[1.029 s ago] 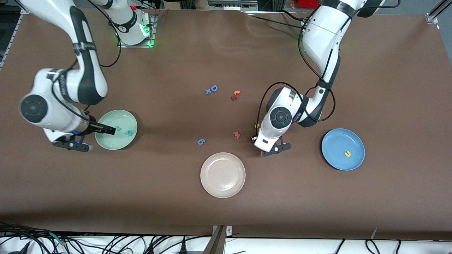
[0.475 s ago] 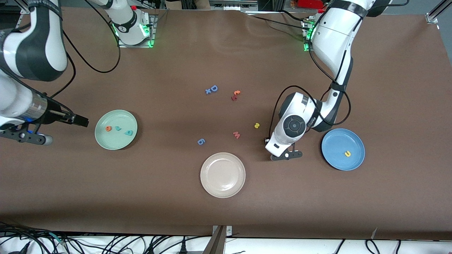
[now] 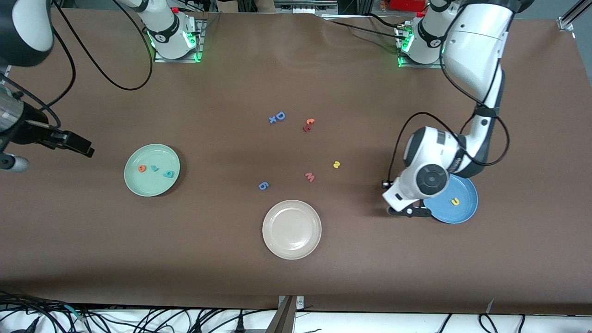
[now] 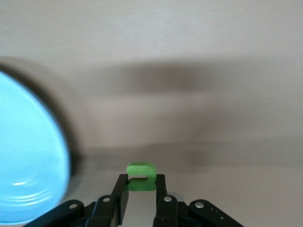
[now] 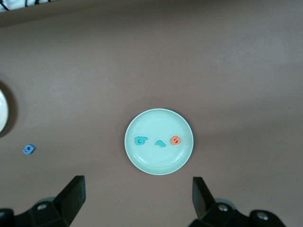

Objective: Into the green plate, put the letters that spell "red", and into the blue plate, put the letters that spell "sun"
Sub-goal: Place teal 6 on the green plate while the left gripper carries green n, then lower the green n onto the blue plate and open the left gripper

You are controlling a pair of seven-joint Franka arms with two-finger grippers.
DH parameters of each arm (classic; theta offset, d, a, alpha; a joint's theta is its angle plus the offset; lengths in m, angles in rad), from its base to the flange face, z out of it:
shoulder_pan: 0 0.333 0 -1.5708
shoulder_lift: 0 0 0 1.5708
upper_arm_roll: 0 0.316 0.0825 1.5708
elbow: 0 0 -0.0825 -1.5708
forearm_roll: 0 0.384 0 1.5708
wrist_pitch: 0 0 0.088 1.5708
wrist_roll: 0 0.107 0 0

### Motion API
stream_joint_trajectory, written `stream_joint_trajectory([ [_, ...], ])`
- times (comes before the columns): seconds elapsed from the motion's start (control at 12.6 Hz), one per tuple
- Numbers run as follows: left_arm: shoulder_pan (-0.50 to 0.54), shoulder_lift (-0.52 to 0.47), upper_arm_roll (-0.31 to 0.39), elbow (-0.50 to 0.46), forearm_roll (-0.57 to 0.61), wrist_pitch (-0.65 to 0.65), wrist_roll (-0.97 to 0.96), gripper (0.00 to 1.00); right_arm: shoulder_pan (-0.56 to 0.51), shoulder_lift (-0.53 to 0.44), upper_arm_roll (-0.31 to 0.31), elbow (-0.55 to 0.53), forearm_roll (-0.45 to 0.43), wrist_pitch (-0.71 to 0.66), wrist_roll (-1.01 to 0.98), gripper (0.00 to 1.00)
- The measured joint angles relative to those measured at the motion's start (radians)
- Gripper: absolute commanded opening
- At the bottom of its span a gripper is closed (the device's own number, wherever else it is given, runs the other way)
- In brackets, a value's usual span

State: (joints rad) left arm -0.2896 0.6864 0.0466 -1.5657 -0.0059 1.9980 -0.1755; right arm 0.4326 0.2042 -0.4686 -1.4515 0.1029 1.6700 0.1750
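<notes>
Two grippers, left gripper jaws pinching green u, right gripper jaws wide, empty

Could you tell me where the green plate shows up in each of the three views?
Front view: green plate toward the right arm's end of the table.
Left wrist view: not in it.
Right wrist view: mid-picture.
Shared landmark: blue 6-like letter.

A cream plate lies on the brown tabletop. Farther from the camera lie a blue 6, red m, blue D and orange c.
</notes>
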Motion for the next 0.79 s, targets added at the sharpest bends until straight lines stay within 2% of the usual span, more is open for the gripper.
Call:
stream_joint_trajectory([
  [0.47,0.107,-0.010,0.003,-0.001,0.004,-0.042,0.264,0.08,0.001,-0.012,0.002,-0.001,0.000,-0.003,0.000,1.00],
  [0.63,0.139,-0.011,0.003,0.000,0.041,-0.041,0.330,0.08,0.001,-0.012,0.002,-0.001,0.000,-0.003,0.000,1.00],
  [0.79,0.155,-0.012,0.003,0.002,0.059,-0.040,0.353,0.12,-0.008,-0.012,0.010,-0.001,0.000,-0.003,0.000,1.00],
])
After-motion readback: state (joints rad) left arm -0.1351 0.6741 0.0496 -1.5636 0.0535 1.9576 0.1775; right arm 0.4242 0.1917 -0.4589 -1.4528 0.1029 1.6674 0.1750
